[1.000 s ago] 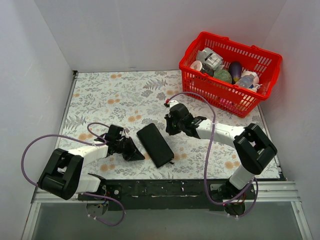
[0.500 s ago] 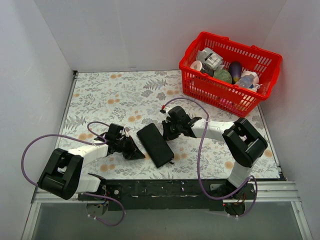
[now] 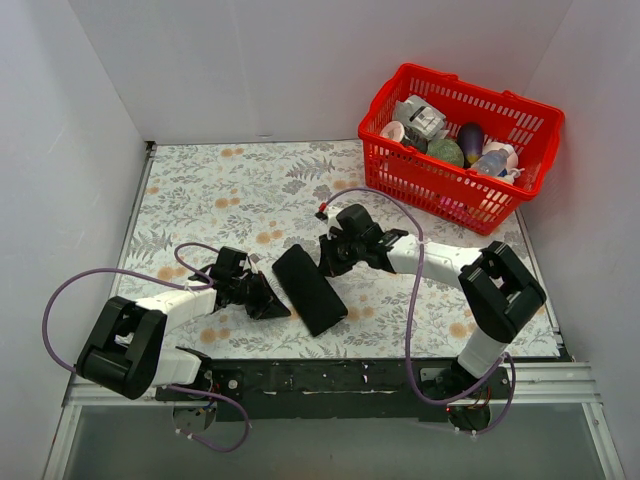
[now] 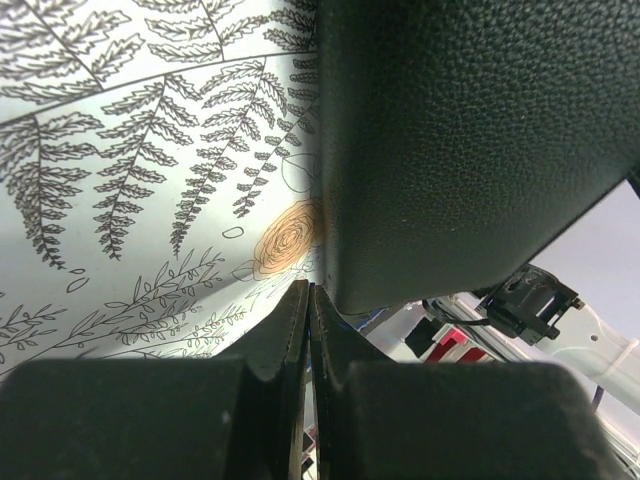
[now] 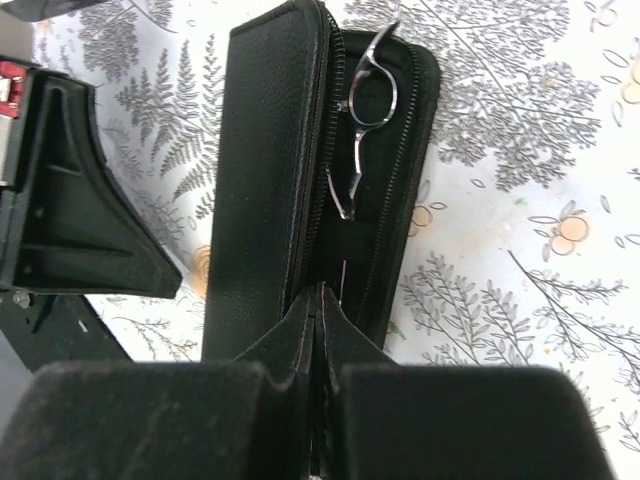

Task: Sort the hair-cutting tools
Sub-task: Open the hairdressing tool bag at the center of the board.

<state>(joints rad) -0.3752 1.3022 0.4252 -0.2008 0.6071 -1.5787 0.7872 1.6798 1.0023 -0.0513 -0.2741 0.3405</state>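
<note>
A flat black zip case (image 3: 308,290) lies on the floral table cover between my two arms. In the right wrist view its lid (image 5: 262,150) stands a little raised. A pair of silver scissors (image 5: 366,110) with ring handles lies inside the gap. My right gripper (image 5: 322,292) is shut, its tips at the zipper line where lid and base part. My left gripper (image 4: 310,290) is shut too, and empty. It rests on the cloth right beside the case's left edge (image 4: 470,140). No other tool shows.
A red basket (image 3: 532,150) with bottles and egg-shaped items stands at the back right. White walls close in the table on the left, back and right. The left gripper's black fingers (image 5: 80,210) lie close to the case's left side.
My right gripper has slid left, from beside the case to its right edge. The left arm has stayed where it was.
</note>
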